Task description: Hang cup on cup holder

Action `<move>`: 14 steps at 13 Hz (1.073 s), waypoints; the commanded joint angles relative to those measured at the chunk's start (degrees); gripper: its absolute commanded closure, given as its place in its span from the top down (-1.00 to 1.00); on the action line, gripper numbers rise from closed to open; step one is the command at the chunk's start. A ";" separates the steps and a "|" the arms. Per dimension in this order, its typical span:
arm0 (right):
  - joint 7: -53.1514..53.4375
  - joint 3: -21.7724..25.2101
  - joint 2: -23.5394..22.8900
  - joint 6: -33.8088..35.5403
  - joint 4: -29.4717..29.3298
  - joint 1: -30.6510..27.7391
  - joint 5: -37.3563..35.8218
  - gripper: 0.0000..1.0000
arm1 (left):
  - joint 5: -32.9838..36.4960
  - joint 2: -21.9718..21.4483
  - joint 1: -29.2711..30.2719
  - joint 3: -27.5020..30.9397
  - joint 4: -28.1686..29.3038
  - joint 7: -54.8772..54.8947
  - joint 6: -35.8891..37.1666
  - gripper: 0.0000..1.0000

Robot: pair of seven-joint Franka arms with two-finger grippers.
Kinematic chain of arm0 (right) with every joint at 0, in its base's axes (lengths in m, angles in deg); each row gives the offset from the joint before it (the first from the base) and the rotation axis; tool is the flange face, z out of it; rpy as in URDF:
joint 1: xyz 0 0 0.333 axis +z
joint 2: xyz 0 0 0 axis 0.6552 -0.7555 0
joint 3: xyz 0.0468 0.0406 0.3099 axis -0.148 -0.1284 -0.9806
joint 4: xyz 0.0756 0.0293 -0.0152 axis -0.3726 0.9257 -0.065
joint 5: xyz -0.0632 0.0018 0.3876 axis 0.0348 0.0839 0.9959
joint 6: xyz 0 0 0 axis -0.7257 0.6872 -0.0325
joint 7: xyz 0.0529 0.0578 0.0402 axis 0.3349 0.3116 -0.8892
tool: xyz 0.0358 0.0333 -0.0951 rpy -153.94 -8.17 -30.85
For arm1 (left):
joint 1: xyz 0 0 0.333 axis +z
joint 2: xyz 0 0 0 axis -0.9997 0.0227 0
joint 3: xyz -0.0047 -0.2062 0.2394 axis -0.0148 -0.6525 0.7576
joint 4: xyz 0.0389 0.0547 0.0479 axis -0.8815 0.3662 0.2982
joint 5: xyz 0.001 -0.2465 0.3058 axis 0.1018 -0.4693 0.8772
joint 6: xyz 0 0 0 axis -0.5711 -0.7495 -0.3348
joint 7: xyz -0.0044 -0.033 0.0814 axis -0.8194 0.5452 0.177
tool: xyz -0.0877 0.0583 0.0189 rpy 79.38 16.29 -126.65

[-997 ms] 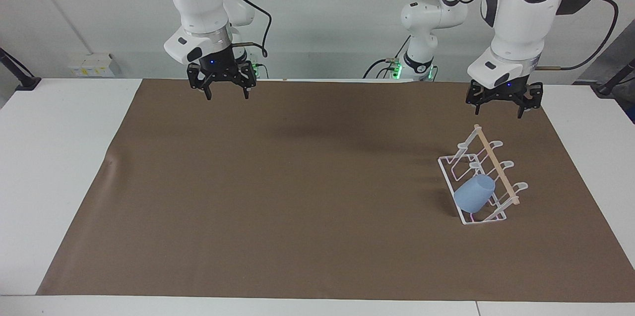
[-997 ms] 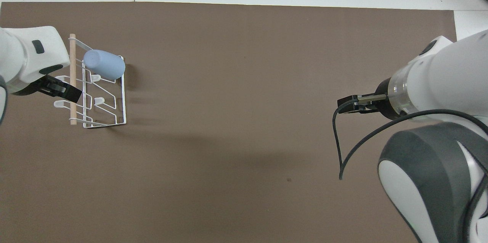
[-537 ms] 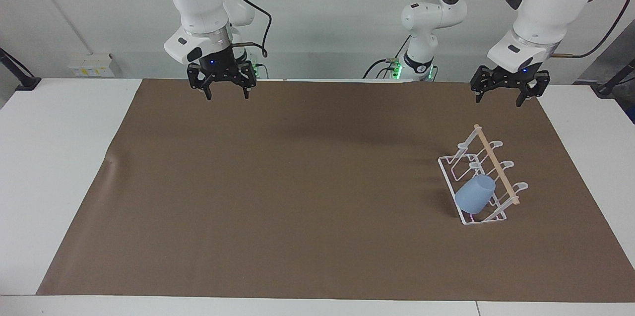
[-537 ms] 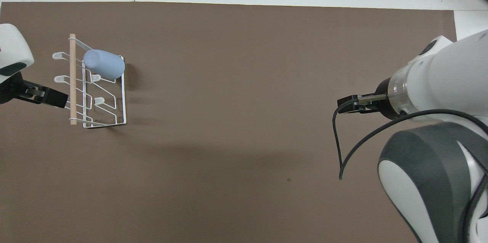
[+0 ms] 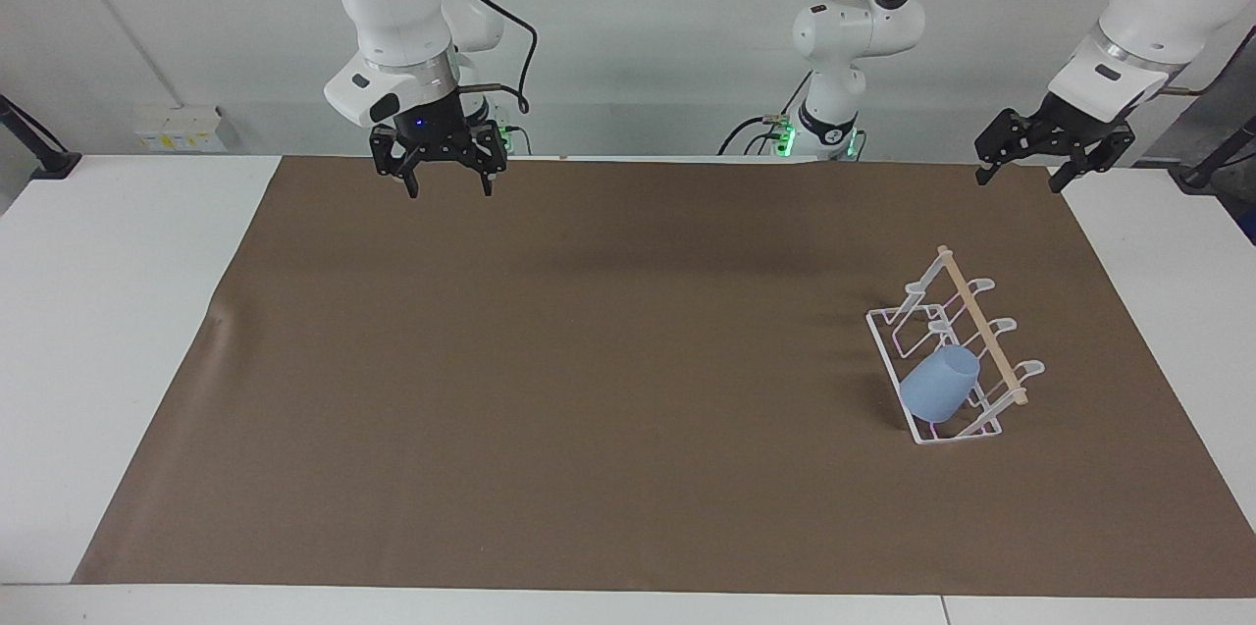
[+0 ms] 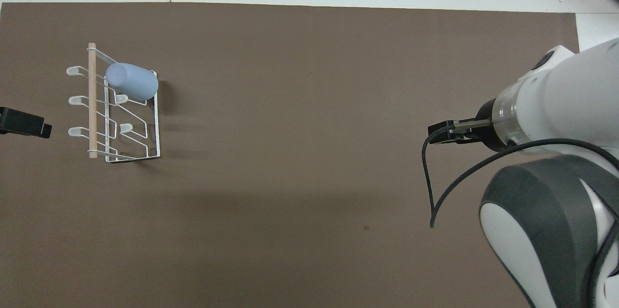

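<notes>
The light-blue cup [image 5: 940, 385] sits tilted, mouth down, on a prong of the white wire cup holder [image 5: 981, 326], at the end of the rack farthest from the robots. It also shows in the overhead view [image 6: 131, 81], on the cup holder [image 6: 92, 100]. My left gripper [image 5: 1020, 182] is open and empty, raised over the mat's edge at the robots' end, apart from the rack; only its tip shows in the overhead view [image 6: 24, 123]. My right gripper [image 5: 448, 192] is open and empty, and waits raised toward the right arm's end [image 6: 437, 134].
A brown mat [image 5: 589, 360] covers most of the white table [image 5: 118, 311]. The cup holder stands on it toward the left arm's end. A black cable [image 6: 428, 187] hangs from the right wrist.
My left gripper has risen and drawn back from over the cup holder toward the robots' end and the table's edge. The cup stays on its prong. The right arm has not moved.
</notes>
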 commanded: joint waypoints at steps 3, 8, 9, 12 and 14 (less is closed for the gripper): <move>-0.95 -0.24 0.60 -0.21 0.14 -0.94 1.32 1.00 | -0.12 0.32 -3.12 1.28 -1.63 0.02 0.57 1.00; -0.95 -0.16 0.60 -0.12 0.14 -1.03 1.32 1.00 | -0.56 1.54 -4.18 2.24 -4.09 0.02 3.36 1.00; -0.95 -0.16 0.60 -0.12 0.14 -1.03 1.32 1.00 | -0.47 2.68 -4.18 2.42 -6.36 0.02 4.77 1.00; -0.95 -0.16 0.60 -0.12 0.14 -1.03 1.32 1.00 | -0.38 4.28 -4.18 3.12 -10.07 -0.07 7.33 1.00; -0.95 -0.16 0.60 -0.12 0.14 -1.03 1.32 1.00 | -0.47 4.36 -3.04 2.69 -10.33 -0.07 8.11 1.00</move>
